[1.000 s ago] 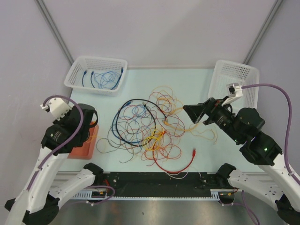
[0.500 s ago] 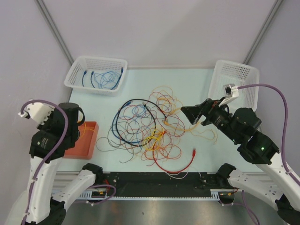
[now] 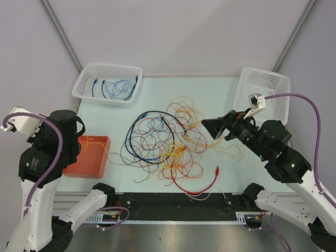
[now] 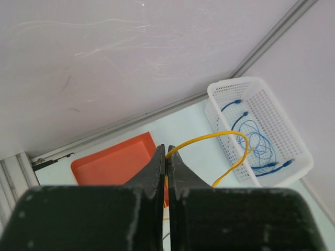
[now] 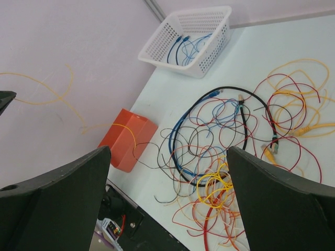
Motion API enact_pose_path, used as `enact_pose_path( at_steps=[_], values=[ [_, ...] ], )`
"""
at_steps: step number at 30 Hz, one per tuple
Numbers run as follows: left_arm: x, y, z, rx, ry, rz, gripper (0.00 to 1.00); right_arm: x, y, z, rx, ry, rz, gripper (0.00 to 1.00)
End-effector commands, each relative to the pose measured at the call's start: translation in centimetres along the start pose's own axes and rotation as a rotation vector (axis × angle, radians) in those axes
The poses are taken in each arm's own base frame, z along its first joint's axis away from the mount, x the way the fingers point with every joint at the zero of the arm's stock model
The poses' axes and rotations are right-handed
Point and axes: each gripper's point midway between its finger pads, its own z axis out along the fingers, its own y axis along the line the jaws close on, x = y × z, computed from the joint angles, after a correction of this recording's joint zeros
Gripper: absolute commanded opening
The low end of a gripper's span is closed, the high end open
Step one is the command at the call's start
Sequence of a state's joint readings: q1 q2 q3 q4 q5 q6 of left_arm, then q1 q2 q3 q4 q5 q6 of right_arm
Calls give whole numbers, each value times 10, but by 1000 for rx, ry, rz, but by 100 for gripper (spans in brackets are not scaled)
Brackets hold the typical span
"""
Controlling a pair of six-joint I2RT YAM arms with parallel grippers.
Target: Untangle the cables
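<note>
The cables point(image 3: 168, 143) lie in a loose tangle of red, blue, yellow, orange and black wires mid-table, also in the right wrist view point(image 5: 230, 151). My left gripper point(image 4: 167, 151) is shut on a thin yellow cable point(image 4: 222, 135) and holds it high above the orange bin point(image 4: 112, 164). That cable trails down over the bin point(image 3: 95, 140) towards the tangle. My right gripper point(image 3: 212, 126) is open and empty, hovering above the tangle's right side, jaws wide apart point(image 5: 167, 198).
A white basket point(image 3: 84, 86) at the back left holds blue cables point(image 3: 118, 88). An empty white basket point(image 3: 262, 92) stands at the back right. The orange bin point(image 3: 86, 156) sits at the left edge. A thick red cable point(image 3: 202, 186) lies near the front edge.
My left arm has risen and swung left, off the orange bin, drawing the yellow cable up with it. My right gripper has edged slightly left.
</note>
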State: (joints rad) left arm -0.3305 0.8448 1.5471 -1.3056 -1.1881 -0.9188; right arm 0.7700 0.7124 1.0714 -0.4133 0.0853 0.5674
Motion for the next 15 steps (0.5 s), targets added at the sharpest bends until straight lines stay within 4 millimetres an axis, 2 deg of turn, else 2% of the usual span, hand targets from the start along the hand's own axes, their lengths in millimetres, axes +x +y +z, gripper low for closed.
enact_pose_path(
  at_steps=[1,5,6,7,8,10,11,12,13,14,15],
  values=[
    [-25,-10,-7,45,-26,-29,0,-3,5,2,-19,-10,1,98],
    [-20,-21,-8,91,0,-30,0,6,1,6,-6,20,5,100],
    [-11,-25,-6,105,15,-6,0,8,0,7,-2,25,4,100],
    [-4,-45,-9,194,55,-36,0,10,-1,8,-2,28,4,100],
    [0,-51,-13,255,68,6,0,14,-3,10,1,34,3,100],
    [24,-76,-17,382,122,-18,0,21,-4,13,-4,51,4,100],
    [32,-90,-33,522,178,-31,0,22,-4,15,-8,54,6,100],
    [49,-99,-37,579,218,-27,0,27,-6,18,-5,68,6,100],
    [47,-114,-47,664,232,-78,0,30,-6,19,-8,77,6,100],
    [58,-132,-68,803,311,-79,0,34,-6,21,-7,91,8,100],
    [61,-143,-79,872,348,-90,0,37,-7,23,-5,97,6,100]
  ],
)
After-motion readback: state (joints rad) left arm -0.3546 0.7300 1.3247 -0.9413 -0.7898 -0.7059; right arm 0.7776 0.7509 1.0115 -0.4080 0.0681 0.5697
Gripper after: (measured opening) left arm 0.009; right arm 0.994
